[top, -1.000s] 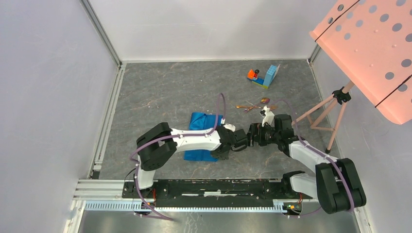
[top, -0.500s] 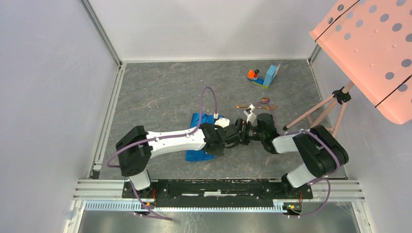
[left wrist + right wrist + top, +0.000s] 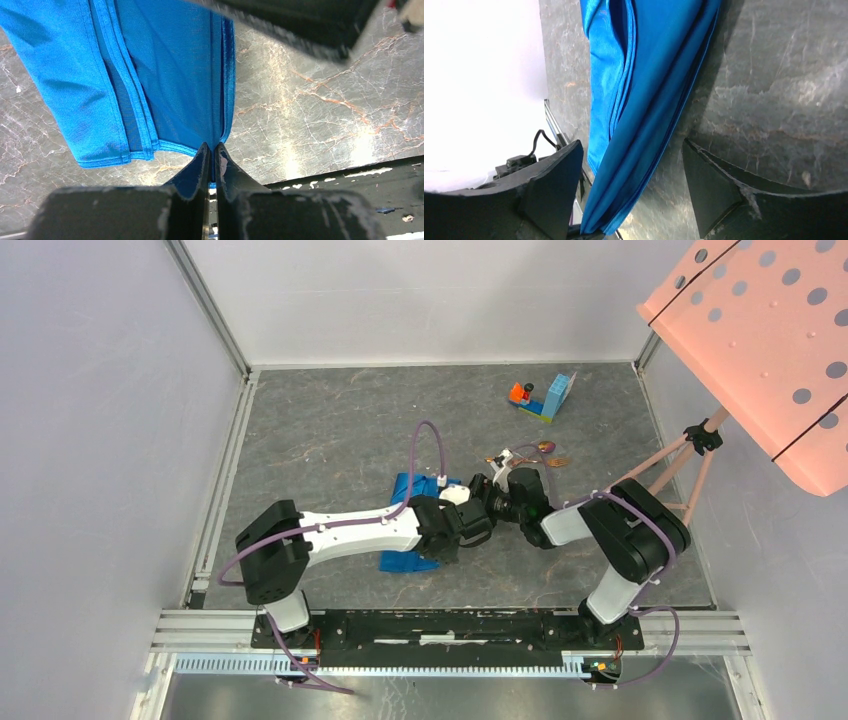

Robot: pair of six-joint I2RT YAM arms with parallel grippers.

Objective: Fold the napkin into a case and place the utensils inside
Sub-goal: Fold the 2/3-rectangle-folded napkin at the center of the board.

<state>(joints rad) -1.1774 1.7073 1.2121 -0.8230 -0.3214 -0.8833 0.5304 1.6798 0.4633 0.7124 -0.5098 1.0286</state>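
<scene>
We are mid-fold: our left gripper (image 3: 211, 150) pinches an edge of the napkin (image 3: 170, 75), which lies layered on the table (image 3: 330, 430). Our right gripper (image 3: 631, 145) straddles the cloth, jaws spread, gripping nothing. The utensils (image 3: 530, 453) lie beyond, not yet inside. Next, we judge, the right should close on the layers without dragging them.
</scene>
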